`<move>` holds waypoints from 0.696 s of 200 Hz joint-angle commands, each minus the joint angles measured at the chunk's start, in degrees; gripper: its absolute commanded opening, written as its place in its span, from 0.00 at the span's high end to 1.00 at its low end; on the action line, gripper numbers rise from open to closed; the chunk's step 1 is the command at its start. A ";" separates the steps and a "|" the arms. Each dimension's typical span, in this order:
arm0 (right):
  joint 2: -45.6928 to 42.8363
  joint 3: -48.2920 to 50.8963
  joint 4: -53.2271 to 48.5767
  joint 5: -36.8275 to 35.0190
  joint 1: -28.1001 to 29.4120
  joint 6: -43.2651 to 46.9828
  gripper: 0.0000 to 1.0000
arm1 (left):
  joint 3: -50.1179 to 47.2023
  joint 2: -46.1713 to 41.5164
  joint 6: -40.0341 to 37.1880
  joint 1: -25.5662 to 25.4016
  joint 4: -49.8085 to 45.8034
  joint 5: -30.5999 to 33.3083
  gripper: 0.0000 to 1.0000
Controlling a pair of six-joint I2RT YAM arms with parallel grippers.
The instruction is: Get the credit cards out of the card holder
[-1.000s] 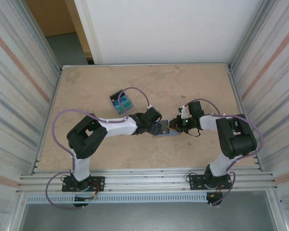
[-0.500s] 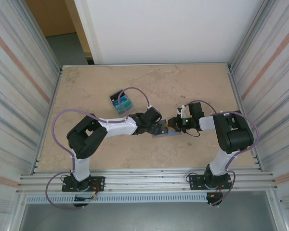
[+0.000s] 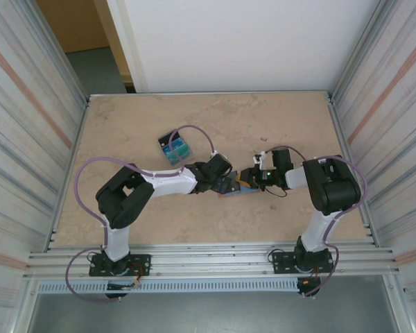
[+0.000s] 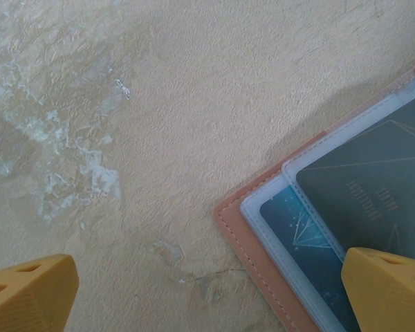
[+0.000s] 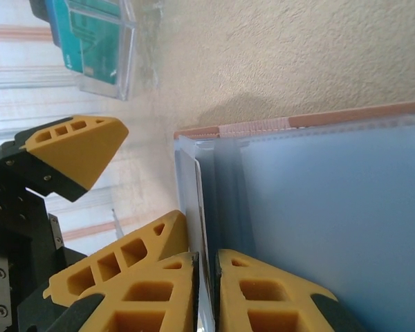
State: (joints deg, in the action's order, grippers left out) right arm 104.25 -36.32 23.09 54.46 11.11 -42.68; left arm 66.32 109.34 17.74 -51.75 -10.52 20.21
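Observation:
The card holder [image 3: 238, 189] lies open on the table between both grippers, salmon-pink outside [image 4: 243, 243] and blue-grey with clear pockets inside [image 5: 332, 228]. A blue credit card [image 4: 301, 225] and a dark one [image 4: 373, 187] sit in its pockets. My left gripper [image 4: 207, 294] is open, with its right finger [image 4: 387, 290] over the holder's pocketed side. My right gripper [image 5: 207, 261] is nearly shut around the thin edge of a credit card [image 5: 190, 187] standing up from the holder's pockets. From above, the left gripper [image 3: 227, 184] and right gripper [image 3: 250, 178] almost meet over the holder.
A clear box [image 3: 173, 148] holding teal and blue cards [image 5: 90, 31] stands behind the left gripper. Pale striped walls close in the left and right sides of the table [image 3: 291, 125]. The left gripper's yellow fingers [image 5: 76, 149] sit close beside the right gripper.
My right gripper has crept a little to the left over the holder, and its elbow has swung left. The left arm has barely moved.

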 commanded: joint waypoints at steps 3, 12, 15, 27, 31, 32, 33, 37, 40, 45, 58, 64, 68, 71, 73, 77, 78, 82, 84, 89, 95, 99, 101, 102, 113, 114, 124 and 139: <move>2.12 1.82 7.16 4.67 -1.43 -4.22 0.86 | -0.06 1.74 -1.70 0.28 -3.98 1.73 0.01; 2.80 2.47 10.15 5.87 -1.91 -5.93 0.86 | -0.08 1.67 -1.74 0.29 -4.20 1.99 0.01; 3.01 2.66 11.36 6.30 -2.05 -6.50 0.86 | -0.06 1.67 -1.82 0.25 -4.24 1.96 0.01; 3.85 3.41 15.90 7.72 -2.69 -9.04 0.86 | 0.02 1.80 -1.87 0.24 -4.40 2.11 0.01; 4.16 3.67 17.29 8.34 -2.88 -9.87 0.86 | 0.03 1.84 -1.83 0.24 -4.41 2.14 0.01; 4.27 3.73 17.58 8.45 -2.87 -10.05 0.86 | 0.12 1.88 -1.83 0.24 -4.41 2.13 0.01; 4.33 3.77 17.85 8.51 -2.95 -10.23 0.86 | 0.08 1.86 -1.83 0.24 -4.41 2.12 0.01; 4.59 3.86 18.75 8.88 -3.13 -10.94 0.85 | 0.14 1.84 -1.96 0.24 -4.49 2.28 0.01; 4.84 3.96 19.69 9.06 -3.31 -11.38 0.85 | 0.17 1.90 -1.94 0.24 -4.57 2.30 0.01; 5.24 4.05 20.64 9.57 -3.45 -11.95 0.85 | 0.20 1.95 -1.93 0.24 -4.55 2.36 0.01; 6.16 4.19 22.79 10.37 -3.74 -13.22 0.85 | 0.30 2.02 -1.84 0.25 -4.65 2.46 0.01; 6.57 4.31 23.61 10.67 -3.82 -13.75 0.85 | 0.37 2.02 -1.85 0.24 -4.76 2.53 0.01; 6.85 4.32 24.28 10.74 -3.82 -14.02 0.85 | 0.42 2.02 -1.89 0.24 -4.79 2.56 0.01; 7.06 4.28 24.67 10.88 -3.86 -14.23 0.85 | 0.49 1.97 -1.84 0.24 -4.77 2.61 0.01; 7.18 4.29 24.86 10.90 -3.83 -14.38 0.86 | 0.50 2.03 -1.83 0.29 -4.81 2.59 0.01; 7.42 4.32 25.16 10.96 -3.82 -14.56 0.86 | 0.56 2.02 -1.87 0.31 -4.85 2.69 0.01; 7.49 4.32 25.29 11.03 -3.78 -14.64 0.86 | 0.56 2.02 -1.85 0.28 -4.85 2.71 0.01; 7.79 4.31 25.64 11.05 -3.82 -14.83 0.86 | 0.47 1.92 -1.79 0.24 -4.92 2.73 0.01; 7.92 4.32 25.81 11.03 -3.82 -14.92 0.86 | 0.40 1.99 -1.77 0.24 -4.92 2.69 0.01; 8.14 4.31 26.34 11.11 -3.82 -15.18 0.87 | 0.39 1.93 -1.82 0.29 -4.86 2.73 0.01; 8.55 4.24 26.94 11.19 -3.80 -15.45 0.88 | 0.46 1.85 -1.83 0.24 -5.03 2.73 0.01; 8.80 4.32 27.27 11.26 -3.82 -15.65 0.88 | 0.44 1.84 -1.83 0.24 -4.99 2.73 0.01; 8.92 4.28 27.51 11.21 -3.80 -15.72 0.88 | 0.40 1.84 -1.83 0.24 -4.96 2.73 0.01; 9.03 4.34 27.61 11.16 -3.81 -15.79 0.88 | 0.43 1.84 -1.87 0.24 -4.99 2.73 0.01; 9.67 4.43 28.76 11.20 -3.82 -16.42 0.89 | 0.40 1.85 -1.83 0.24 -4.96 2.73 0.01; 9.71 4.42 28.85 11.24 -3.82 -16.44 0.90 | 0.39 1.80 -1.78 0.24 -4.95 2.73 0.01; 10.09 4.41 29.35 11.21 -3.82 -16.74 0.90 | 0.39 1.84 -1.76 0.24 -4.96 2.67 0.01; 10.62 4.32 29.47 11.15 -3.82 -16.79 0.87 | 0.43 1.84 -1.74 0.24 -4.98 2.53 0.01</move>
State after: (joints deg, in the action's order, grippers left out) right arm 113.25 -32.64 49.78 64.40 7.46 -57.67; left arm 66.43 109.34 17.50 -51.75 -10.92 21.12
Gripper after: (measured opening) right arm 0.105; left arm 0.986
